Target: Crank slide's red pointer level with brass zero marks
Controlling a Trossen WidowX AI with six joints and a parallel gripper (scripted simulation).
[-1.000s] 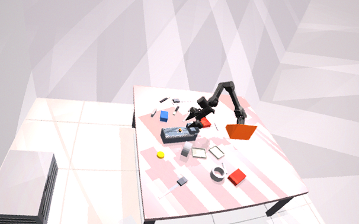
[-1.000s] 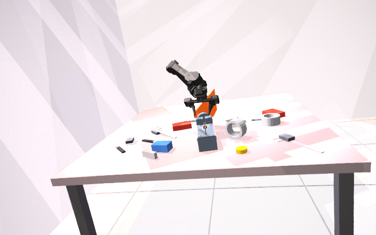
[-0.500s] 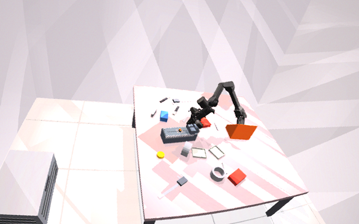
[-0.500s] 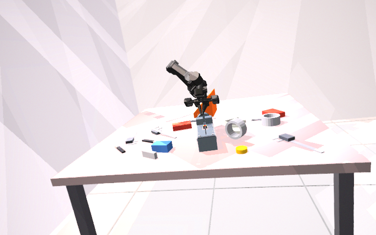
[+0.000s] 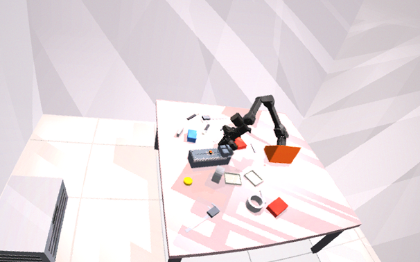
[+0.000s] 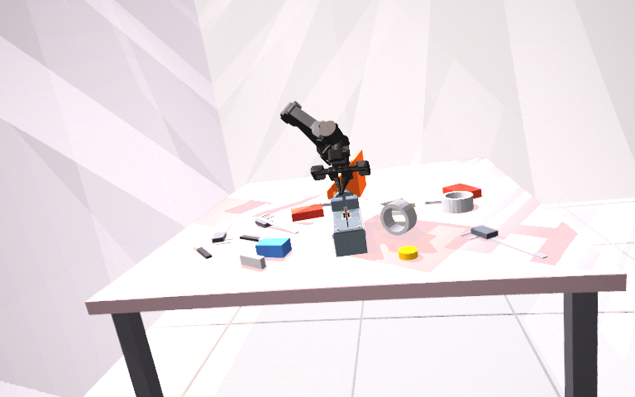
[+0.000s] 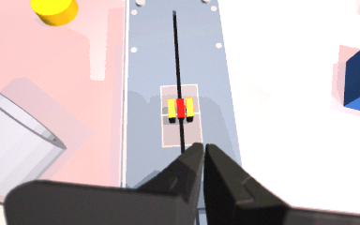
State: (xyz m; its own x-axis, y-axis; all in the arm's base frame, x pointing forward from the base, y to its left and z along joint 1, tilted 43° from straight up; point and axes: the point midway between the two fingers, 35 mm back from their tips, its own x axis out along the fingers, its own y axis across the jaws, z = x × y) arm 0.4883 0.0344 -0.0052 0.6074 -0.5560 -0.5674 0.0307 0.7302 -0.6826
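Observation:
The machine (image 5: 209,160) (image 6: 350,243) (image 7: 145,70) is a long blue-grey box with a dark slot along its top and a raised block (image 5: 225,150) (image 6: 344,203) at the arm's end. In the wrist view the red pointer (image 7: 180,108) sits between the two yellow brass marks (image 7: 172,108) (image 7: 189,107) and looks level with them. My gripper (image 5: 232,146) (image 6: 341,193) (image 7: 202,152) is shut, its tips together over the raised-block end of the machine. I see nothing between the tips. The crank handle cannot be made out; the fingers may hide it.
A red block (image 5: 240,143) (image 6: 307,212) and an orange angled panel (image 5: 282,153) (image 6: 358,179) stand near the arm. A blue block (image 5: 191,135) (image 6: 274,247) (image 7: 353,84) lies on one side of the machine. A grey ring (image 6: 412,217) and a yellow disc (image 5: 188,180) (image 6: 408,253) (image 7: 55,11) are on the other.

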